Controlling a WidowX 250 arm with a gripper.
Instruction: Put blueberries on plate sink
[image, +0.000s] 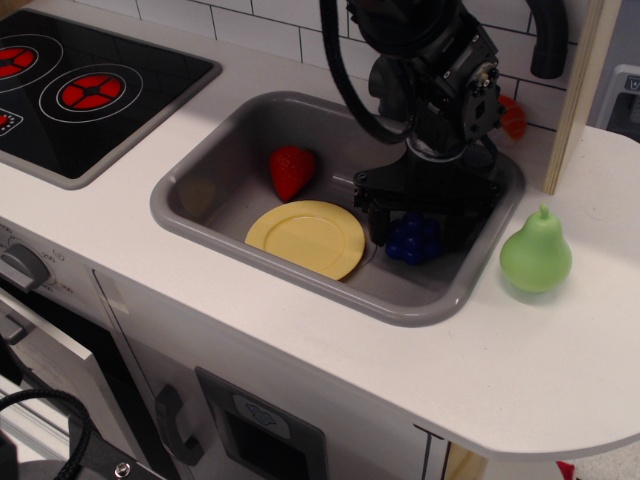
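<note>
The rectangular grey sink (205, 175) at centre looks like smooth matt plastic. The flat round pale-yellow plate (305, 237) has a satin plastic sheen; the dark-blue cluster of blueberries (414, 240) is glossy. The green pear (536, 254) at right is softly shiny. The black stovetop (120, 95), upper left, gleams like glass.

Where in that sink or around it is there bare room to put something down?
Bare: the sink floor left of the strawberry, and the white counter in front, left of the pear. Crowded: the right end, where the pincer straddles the blueberries beside the plate.
</note>
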